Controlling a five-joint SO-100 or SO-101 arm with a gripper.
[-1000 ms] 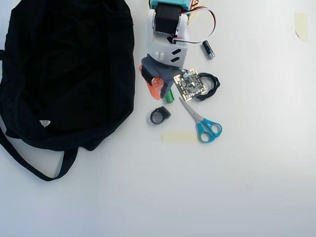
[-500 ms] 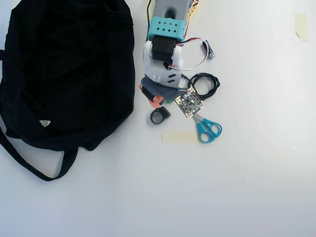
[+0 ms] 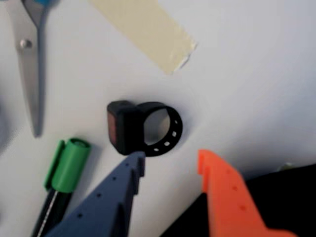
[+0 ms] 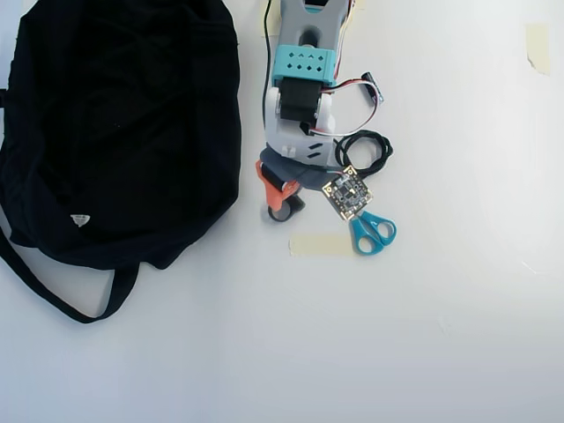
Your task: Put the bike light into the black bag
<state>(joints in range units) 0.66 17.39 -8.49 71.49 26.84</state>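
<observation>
The bike light [image 3: 129, 129], a stubby black body with a ring strap, lies on the white table. In the wrist view my gripper [image 3: 171, 158] is open, and its blue-grey and orange fingertips [image 3: 216, 170] sit just short of the ring, one on each side. From overhead, the gripper [image 4: 289, 201] hangs right over the bike light [image 4: 284, 212], which peeks out below the orange finger. The black bag [image 4: 115, 132] lies flat at the left, its edge close beside the gripper; a corner of the bag [image 3: 291, 197] shows at the lower right of the wrist view.
Teal-handled scissors [image 4: 373, 231] and a strip of beige tape [image 4: 319, 245] lie just right of and below the gripper. A coiled black cable [image 4: 366, 150] and a small black cylinder [image 4: 374, 88] sit beside the arm. A green-capped marker [image 3: 69, 165] lies left of the blue-grey finger.
The arm has reached further down the overhead view. The gripper moved from above the bike light to right over it and now covers part of it. The light itself has not moved.
</observation>
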